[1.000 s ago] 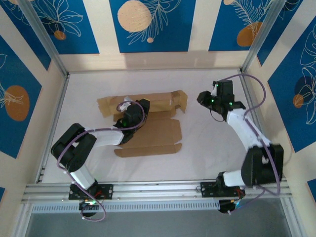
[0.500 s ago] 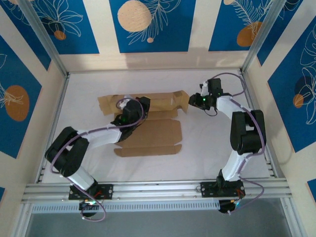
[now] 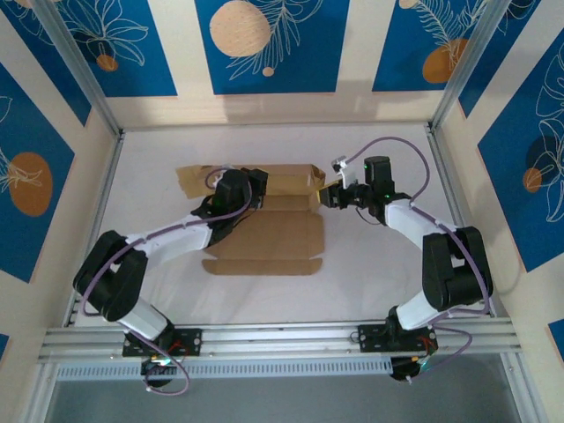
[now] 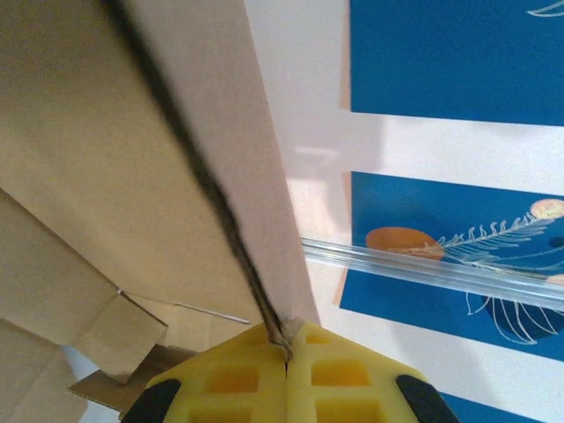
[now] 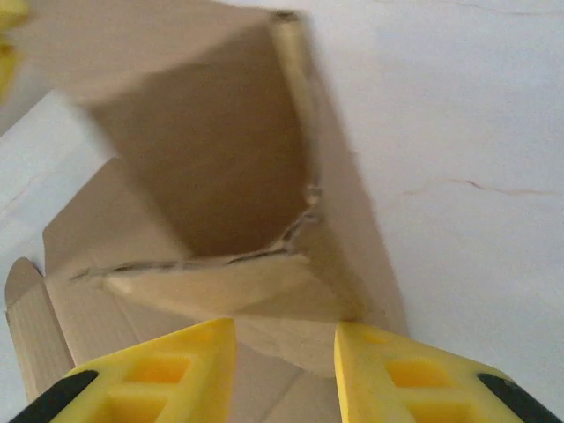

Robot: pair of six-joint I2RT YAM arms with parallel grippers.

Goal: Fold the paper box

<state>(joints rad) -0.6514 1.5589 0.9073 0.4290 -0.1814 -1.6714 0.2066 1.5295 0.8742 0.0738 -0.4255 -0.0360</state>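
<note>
**Paper box, rear wall being raised.** The paper box (image 3: 273, 240), a plain brown die-cut sheet, lies on the white bench (image 3: 379, 273), left of centre, with its base panel flat. The long rear panel (image 3: 286, 178) is lifted off the surface. The left end effector (image 4: 286, 348) is clamped on the edge of this panel, and the cardboard is pinched between the yellow pads (image 4: 233, 379) with no gap visible. The right end effector (image 5: 286, 352) is held parted at the right end of the box, with the raised end flap (image 5: 220, 167) directly ahead of the gap. Whether the flap's lower corner already lies between the fingers cannot be told.

The step in hand is judged to be the squaring of the rear wall and the turning-in of its end flap. For a clean result, the left grip should be held firm and upright so that the crease is set along the scored line. The right fingers should be closed on the flap near its hinge, not its tip, and the flap swung inward slowly. Buckling is the likely fault if the flap is pushed off-crease.
</note>
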